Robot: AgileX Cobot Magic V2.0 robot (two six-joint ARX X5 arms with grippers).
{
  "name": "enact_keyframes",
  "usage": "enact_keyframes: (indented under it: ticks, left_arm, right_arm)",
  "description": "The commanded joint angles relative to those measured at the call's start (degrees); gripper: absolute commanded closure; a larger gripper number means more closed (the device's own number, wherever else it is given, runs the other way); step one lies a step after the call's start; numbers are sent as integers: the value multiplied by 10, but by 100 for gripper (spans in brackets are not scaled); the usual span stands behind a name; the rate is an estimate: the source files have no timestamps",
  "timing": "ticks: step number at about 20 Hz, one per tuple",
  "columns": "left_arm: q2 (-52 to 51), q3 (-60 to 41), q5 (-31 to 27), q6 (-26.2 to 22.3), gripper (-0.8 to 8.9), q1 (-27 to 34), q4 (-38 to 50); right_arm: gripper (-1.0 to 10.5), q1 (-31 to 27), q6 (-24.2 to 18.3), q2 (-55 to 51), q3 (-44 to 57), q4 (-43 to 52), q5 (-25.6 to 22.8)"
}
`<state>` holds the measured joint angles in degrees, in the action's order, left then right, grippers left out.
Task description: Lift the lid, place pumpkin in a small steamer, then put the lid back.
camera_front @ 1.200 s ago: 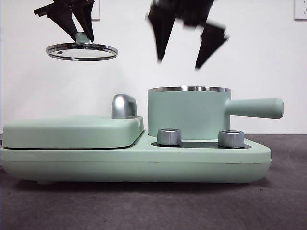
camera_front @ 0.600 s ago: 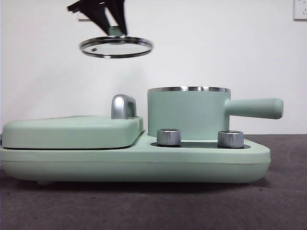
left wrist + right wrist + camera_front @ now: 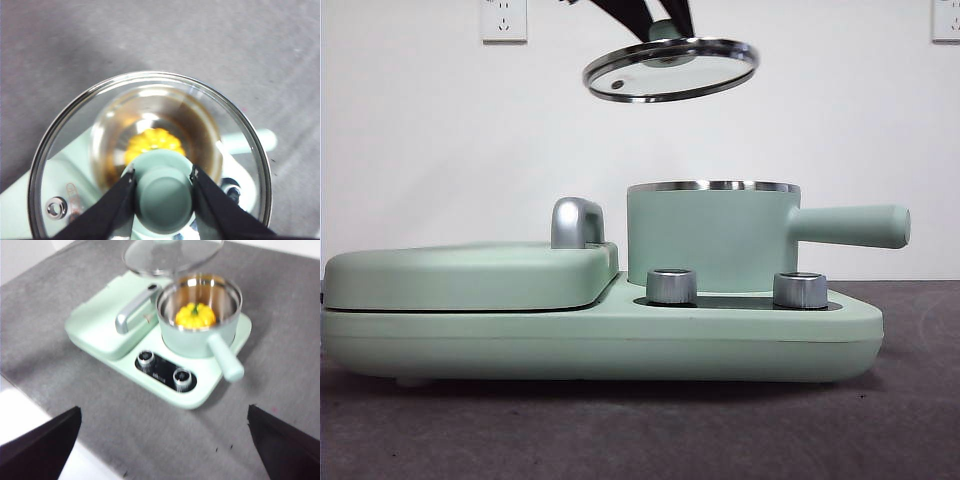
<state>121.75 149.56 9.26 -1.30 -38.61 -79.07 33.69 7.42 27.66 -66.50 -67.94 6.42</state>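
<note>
My left gripper (image 3: pixel 163 192) is shut on the mint-green knob of the glass lid (image 3: pixel 671 70) and holds it, slightly tilted, high above the small steamer (image 3: pixel 713 238). Through the lid (image 3: pixel 150 150) in the left wrist view I see the yellow pumpkin (image 3: pixel 153 141) inside the pot. The right wrist view shows the pumpkin (image 3: pixel 195 315) sitting in the steamer (image 3: pixel 199 315), with the lid (image 3: pixel 170 255) hovering over it. My right gripper (image 3: pixel 165 450) is open, high and well back from the cooker, out of the front view.
The steamer stands on a wide mint-green base (image 3: pixel 600 335) with two steel knobs (image 3: pixel 672 286). A flat mint-green cover (image 3: pixel 470 272) with a steel handle (image 3: pixel 577 222) lies on its left half. The steamer's long handle (image 3: pixel 850 225) points right.
The left gripper has carried the lid to the right, from above the flat cover to above the steamer, and a little higher. The right gripper has withdrawn upward out of the front view.
</note>
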Motion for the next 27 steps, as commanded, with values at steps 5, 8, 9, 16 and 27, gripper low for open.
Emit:
enact_keyframes:
  ticks: [5, 8, 9, 16, 27]
  left_arm:
    - [61, 17, -2, -9, 799, -24, 23]
    - [86, 17, -2, -11, 799, -26, 31]
    - [92, 17, -2, -12, 799, -26, 36]
    - [127, 17, -3, -22, 799, -27, 50]
    - [133, 17, -33, -24, 799, -30, 54]
  right_arm:
    - [397, 3, 40, -41, 23, 24, 2]
    - [397, 3, 40, -42, 23, 24, 1]
    - [397, 3, 40, -42, 23, 24, 1]
    - [397, 3, 42, -42, 23, 24, -1]
    - [397, 3, 46, -42, 23, 31, -4]
